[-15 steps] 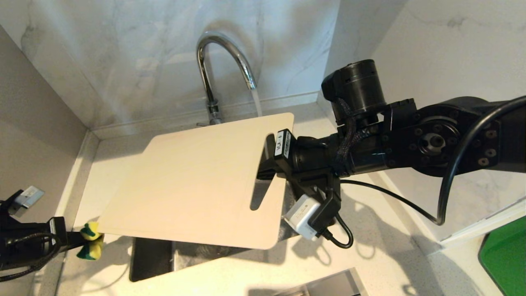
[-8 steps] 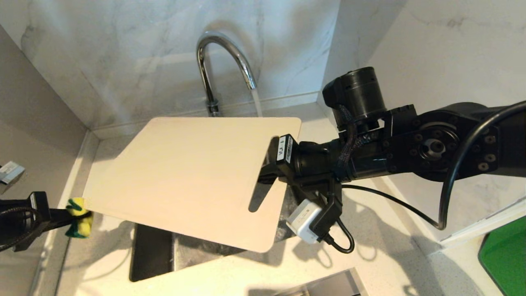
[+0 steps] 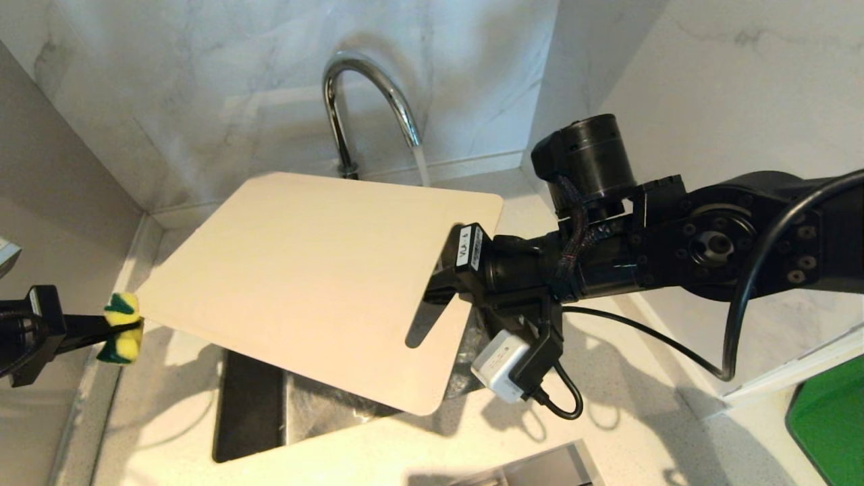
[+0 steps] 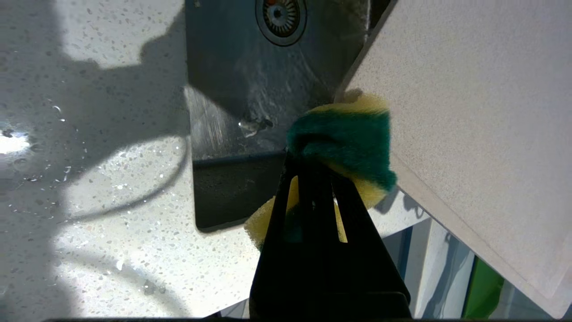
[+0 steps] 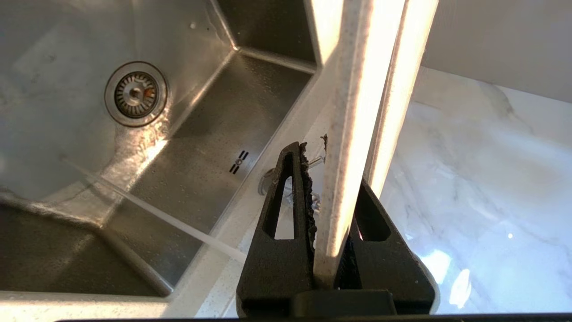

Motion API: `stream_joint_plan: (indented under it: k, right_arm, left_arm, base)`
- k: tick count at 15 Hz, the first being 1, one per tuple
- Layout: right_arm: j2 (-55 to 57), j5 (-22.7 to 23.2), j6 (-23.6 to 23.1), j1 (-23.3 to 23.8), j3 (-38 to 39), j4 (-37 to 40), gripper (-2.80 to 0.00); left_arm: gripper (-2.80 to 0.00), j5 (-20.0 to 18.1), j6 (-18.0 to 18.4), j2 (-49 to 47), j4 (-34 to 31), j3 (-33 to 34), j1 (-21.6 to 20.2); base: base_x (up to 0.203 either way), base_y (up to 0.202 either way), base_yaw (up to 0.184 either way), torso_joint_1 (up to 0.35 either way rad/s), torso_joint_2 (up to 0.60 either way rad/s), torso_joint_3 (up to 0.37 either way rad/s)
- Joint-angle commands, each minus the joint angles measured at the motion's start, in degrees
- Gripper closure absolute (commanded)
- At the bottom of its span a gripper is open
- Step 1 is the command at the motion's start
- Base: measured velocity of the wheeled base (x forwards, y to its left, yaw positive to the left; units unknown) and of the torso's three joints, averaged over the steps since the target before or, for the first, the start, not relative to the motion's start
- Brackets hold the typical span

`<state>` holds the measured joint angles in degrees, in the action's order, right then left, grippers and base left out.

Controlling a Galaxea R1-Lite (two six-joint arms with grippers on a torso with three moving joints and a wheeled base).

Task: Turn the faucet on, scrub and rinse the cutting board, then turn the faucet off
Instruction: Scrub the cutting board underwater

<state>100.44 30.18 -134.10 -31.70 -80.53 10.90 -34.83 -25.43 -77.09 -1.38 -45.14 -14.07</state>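
The beige cutting board [image 3: 317,270] hangs tilted over the sink [image 3: 250,412]. My right gripper [image 3: 442,270] is shut on its short end beside the handle slot. In the right wrist view the board's edge [image 5: 357,112] runs up between the fingers of the right gripper [image 5: 330,165]. Behind the board the chrome faucet [image 3: 368,101] runs, and its water stream [image 3: 420,165] drops past the board's far edge. At the far left my left gripper [image 3: 101,331] is shut on a green-and-yellow sponge [image 3: 120,327]. The sponge [image 4: 348,143] sits right at the board's [image 4: 469,112] left corner.
Marble walls close in behind and to the right of the sink. The speckled counter [image 3: 378,452] rings the basin, whose drain [image 5: 135,93] shows below. A green object [image 3: 827,418] lies at the far right edge.
The board has swung flatter, its left corner reaching further left and its far edge now hiding the faucet base. The left gripper with the sponge moved left and up the picture, staying near that corner.
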Motion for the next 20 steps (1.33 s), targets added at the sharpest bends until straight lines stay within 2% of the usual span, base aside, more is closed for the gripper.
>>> stream_joint_plan:
  k: [1,5,7,10,12,15,17,20]
  right_arm:
    - [0.11,0.14,-0.79,-0.03,0.02,0.00,0.00]
    - [-0.07,0.14,-0.73,-0.03,0.02,0.00,0.00]
    - [-0.40,0.23,-0.73,-0.03,0.11,0.00,0.00]
    - [-1.01,0.28,-0.74,-0.44,0.73,0.04,0.00]
    - [-1.30,0.30,-0.82,-1.79,1.17,0.08,0.00]
    - [-1.38,0.23,-0.82,-5.04,1.69,0.26,0.00]
    - [-1.55,0.21,-0.68,-5.23,2.02,1.15,0.00]
    - [-3.22,-2.35,-1.41,-5.87,3.07,9.87,0.00]
  left_arm:
    - [0.00,-0.15,-0.15,-0.05,-0.02,0.58,-0.96]
    - [0.00,-0.27,0.10,0.28,0.50,4.80,-2.01]
    - [0.00,-2.38,-0.13,0.90,0.45,4.22,-2.01]
    - [0.00,-2.96,-1.07,1.33,-0.31,1.20,-0.57]
    - [0.00,-2.90,-5.04,1.28,-1.65,-3.35,2.77]
    - [0.00,-2.63,-9.43,0.74,-5.27,-9.67,10.93]
    - [0.00,-2.34,-13.62,-1.20,-6.21,-14.40,16.08]
    - [0.00,-1.43,-16.80,-4.38,-6.59,-19.73,23.43]
  base:
    - [0.000,0.000,0.000,0.000,0.00,0.000]
    - [0.000,0.000,0.000,0.000,0.00,0.000]
    - [0.000,0.000,0.000,0.000,0.00,0.000]
    - [0.000,0.000,0.000,0.000,0.00,0.000]
    - [0.000,0.000,0.000,0.000,0.00,0.000]
    - [0.000,0.000,0.000,0.000,0.00,0.000]
    - [0.000,0.000,0.000,0.000,0.00,0.000]
    - [0.000,0.000,0.000,0.000,0.00,0.000]
